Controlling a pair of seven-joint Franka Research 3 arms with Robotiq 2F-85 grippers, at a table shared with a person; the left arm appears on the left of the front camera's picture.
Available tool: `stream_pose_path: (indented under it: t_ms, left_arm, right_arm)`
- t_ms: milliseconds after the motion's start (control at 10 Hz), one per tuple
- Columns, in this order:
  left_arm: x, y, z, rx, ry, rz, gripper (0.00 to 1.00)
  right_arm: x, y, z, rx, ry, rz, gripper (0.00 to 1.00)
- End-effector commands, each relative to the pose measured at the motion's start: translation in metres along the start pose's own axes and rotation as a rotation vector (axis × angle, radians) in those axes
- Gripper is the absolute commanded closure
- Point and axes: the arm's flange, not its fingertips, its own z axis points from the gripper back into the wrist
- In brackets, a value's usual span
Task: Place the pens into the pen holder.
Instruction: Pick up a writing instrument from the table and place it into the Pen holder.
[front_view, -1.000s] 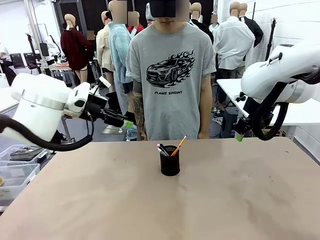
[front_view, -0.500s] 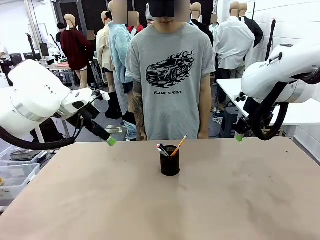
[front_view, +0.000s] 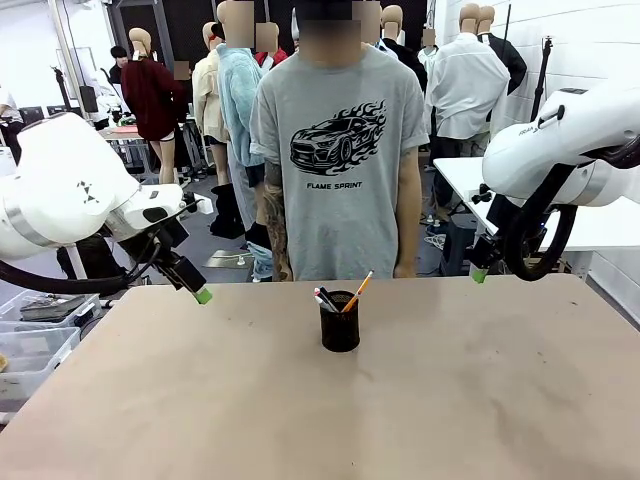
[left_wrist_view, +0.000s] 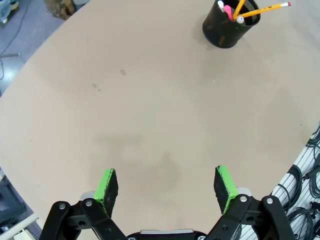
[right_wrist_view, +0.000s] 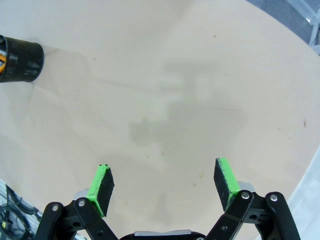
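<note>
Since all the pens (front_view: 337, 294) stand inside the pen holder (front_view: 340, 327) at mid-tabletop (front_view: 450, 400), my entry concerns risk only. Item: pen holder, black mesh cup, upright, on the far half nearest the person (front_view: 338, 150). Item: yellow pencil (left_wrist_view: 264, 7), leaning well over the rim; pink-ended marker (left_wrist_view: 228, 10) and whitish pen (left_wrist_view: 220, 5) stand steeper. Item: my left jaws (left_wrist_view: 166, 186), spread wide, empty, above bare tabletop well apart from the cup. Item: my right jaws (right_wrist_view: 163, 186), likewise parted and empty, the cup at the far edge of their view. Hazards, as I judge them: any sweep of mine across the middle could clip the leaning pencil or tip the light cup and spill everything; a low pass could scrape the tabletop.
</note>
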Motion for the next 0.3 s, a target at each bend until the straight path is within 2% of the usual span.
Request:
stream_pose_path:
  t_ms: [0,200]
  left_arm:
    - [0.0032,0.0035,-0.0032,-0.011,-0.019,-0.010,0.00]
    - [0.0032,0.0035,-0.0032,-0.011,-0.019,-0.010,0.00]
  right_arm:
    - [0.0008,-0.0006,-0.0013,-0.008,-0.009,0.003,0.00]
    - [0.0008,-0.0006,-0.0013,-0.008,-0.009,0.003,0.00]
